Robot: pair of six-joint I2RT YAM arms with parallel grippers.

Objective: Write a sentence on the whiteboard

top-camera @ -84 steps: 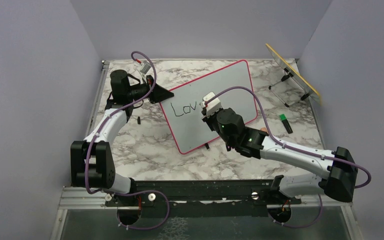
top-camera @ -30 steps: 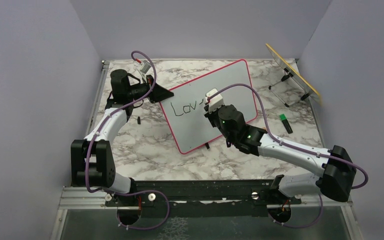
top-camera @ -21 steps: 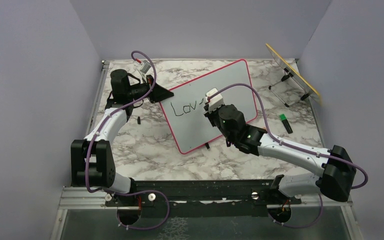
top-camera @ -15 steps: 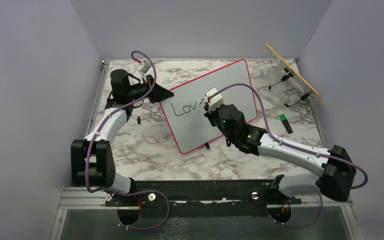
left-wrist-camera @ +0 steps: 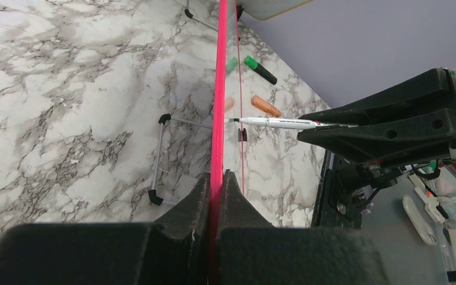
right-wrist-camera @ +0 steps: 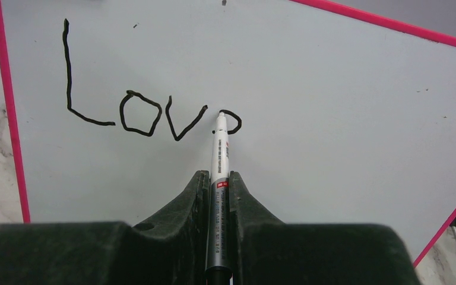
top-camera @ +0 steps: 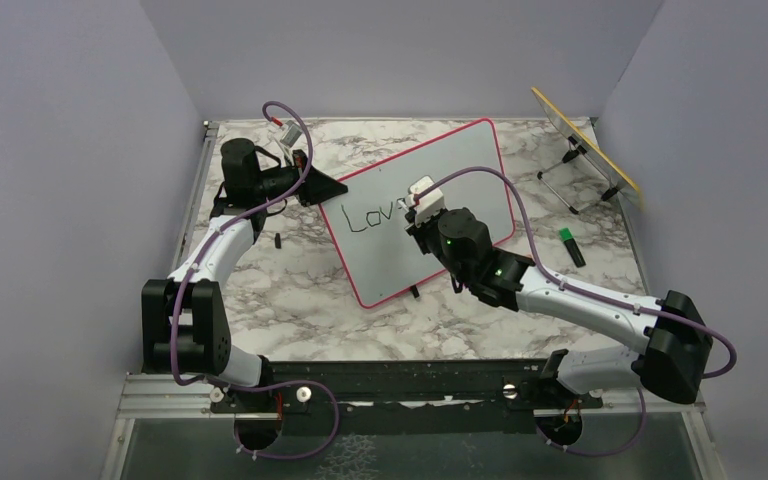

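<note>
Marble-patterned table (top-camera: pixel 290 290) occupies an enclosure with pale lilac walls. Large rectangular whiteboard (top-camera: pixel 385 260) with thin pink-red frame stands tilted at the table's centre. Left tool (left-wrist-camera: pixel 217 175) is closed on the board's pink-red left edge. Right tool (right-wrist-camera: pixel 218 173) is clamped around a slim white marker (right-wrist-camera: pixel 219 148), its tip touching the board. Black handwritten word (right-wrist-camera: pixel 136 113) sits at the board's upper left, reading "Lov" plus an unfinished loop at the tip. Yellow-edged panel (top-camera: pixel 585 135) on a wire stand sits at rear right; a green-capped black marker (top-camera: pixel 571 246) lies near it on the table.
</note>
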